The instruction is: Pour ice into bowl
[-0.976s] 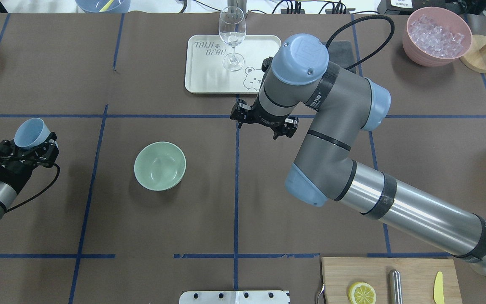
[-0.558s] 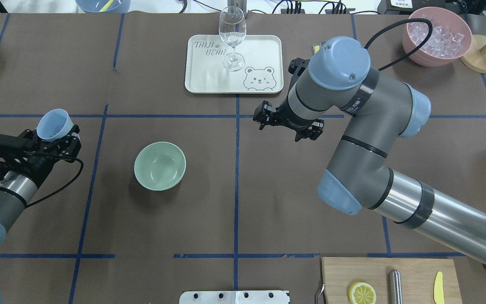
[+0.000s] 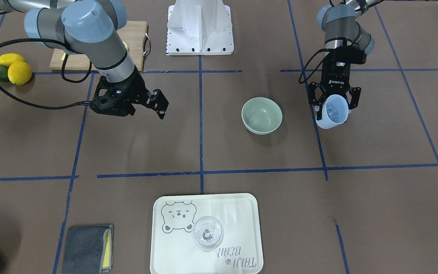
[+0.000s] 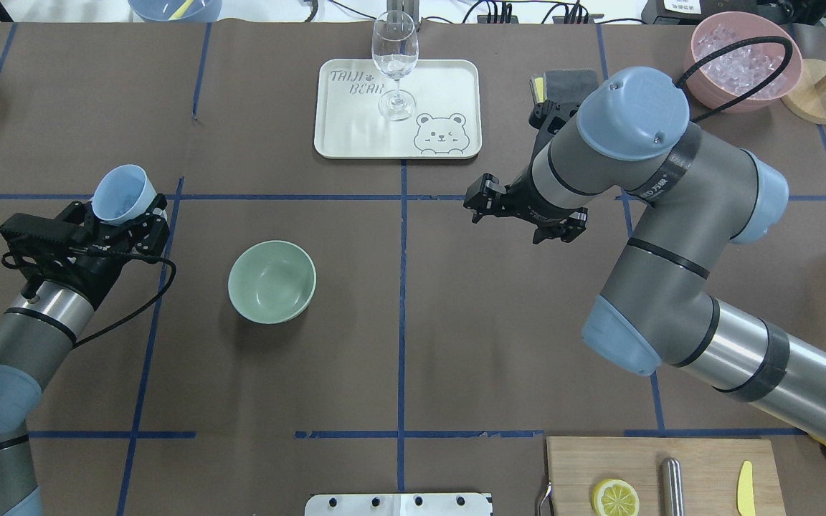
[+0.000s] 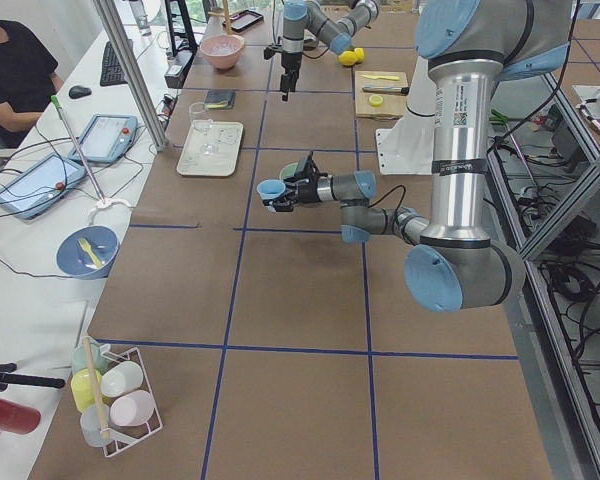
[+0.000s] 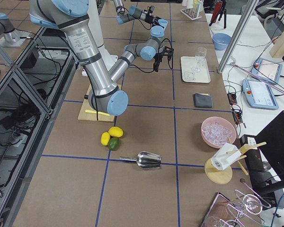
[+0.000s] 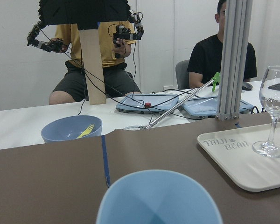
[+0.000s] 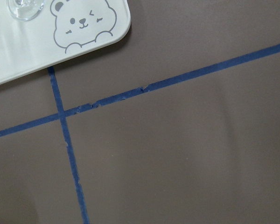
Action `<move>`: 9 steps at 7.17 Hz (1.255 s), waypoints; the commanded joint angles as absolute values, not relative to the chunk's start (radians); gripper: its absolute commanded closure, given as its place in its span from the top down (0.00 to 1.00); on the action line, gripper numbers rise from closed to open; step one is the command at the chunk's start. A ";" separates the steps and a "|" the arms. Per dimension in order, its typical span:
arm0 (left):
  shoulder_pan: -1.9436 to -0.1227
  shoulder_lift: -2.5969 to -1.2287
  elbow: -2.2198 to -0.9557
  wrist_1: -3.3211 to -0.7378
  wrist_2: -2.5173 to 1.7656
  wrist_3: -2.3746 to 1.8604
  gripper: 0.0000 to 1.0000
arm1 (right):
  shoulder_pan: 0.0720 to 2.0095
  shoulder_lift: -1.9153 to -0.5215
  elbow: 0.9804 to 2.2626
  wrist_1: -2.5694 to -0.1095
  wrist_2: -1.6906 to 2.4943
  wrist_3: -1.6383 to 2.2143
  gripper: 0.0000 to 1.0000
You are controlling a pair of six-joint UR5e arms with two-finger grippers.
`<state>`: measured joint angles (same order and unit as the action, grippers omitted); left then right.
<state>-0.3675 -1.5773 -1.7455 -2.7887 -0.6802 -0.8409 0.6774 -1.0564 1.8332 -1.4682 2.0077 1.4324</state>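
The pale sage-green bowl (image 4: 272, 281) stands upright on the brown table; it also shows in the front-facing view (image 3: 261, 115). My left gripper (image 4: 120, 215) is shut on a light blue cup (image 4: 120, 193), held above the table to the left of the bowl and apart from it. In the front-facing view the cup (image 3: 333, 112) tilts and a few clear ice cubes (image 3: 330, 109) show inside it. The cup's rim (image 7: 158, 200) fills the bottom of the left wrist view. My right gripper (image 4: 524, 215) is open and empty, right of the table's middle.
A cream tray (image 4: 355, 129) with a wine glass (image 4: 394, 64) stands at the back centre. A pink tub of ice (image 4: 743, 61) and a wooden stand (image 4: 818, 100) are back right. A grey cloth (image 4: 563, 80) lies beside the tray. A cutting board (image 4: 700, 459) is front right.
My left arm has carried the blue cup to the right, closer to the bowl. My right arm has swung to the right, away from the tray and the table's middle.
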 commanded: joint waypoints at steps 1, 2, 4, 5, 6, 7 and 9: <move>-0.333 -1.615 -1.753 -2.624 -0.569 -0.830 0.00 | 0.678 -1.094 1.864 -1.454 2.006 1.413 1.00; -0.321 -1.656 -1.756 -2.530 -0.569 -0.792 0.00 | 0.678 -1.095 1.871 -1.456 2.009 1.411 1.00; -0.299 -1.658 -1.764 -2.477 -0.460 -0.596 0.00 | 0.678 -1.097 1.871 -1.456 2.010 1.411 1.00; -0.275 -1.658 -1.764 -2.477 -0.409 -0.484 0.00 | 0.678 -1.097 1.871 -1.456 2.011 1.411 1.00; -0.246 -1.658 -1.763 -2.476 -0.364 -0.372 0.00 | 0.678 -1.097 1.871 -1.454 2.010 1.411 1.00; -0.238 -1.660 -1.763 -2.476 -0.350 -0.224 0.00 | 0.678 -1.112 1.871 -1.445 2.008 1.410 1.00; -0.233 -1.663 -1.746 -2.476 -0.327 -0.044 0.00 | 0.678 -1.155 1.870 -1.381 2.016 1.411 1.00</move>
<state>-0.2388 -1.6606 -1.7549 -2.4766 -0.3469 -0.1643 0.6780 -1.1320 1.8718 -1.4150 2.0107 1.4103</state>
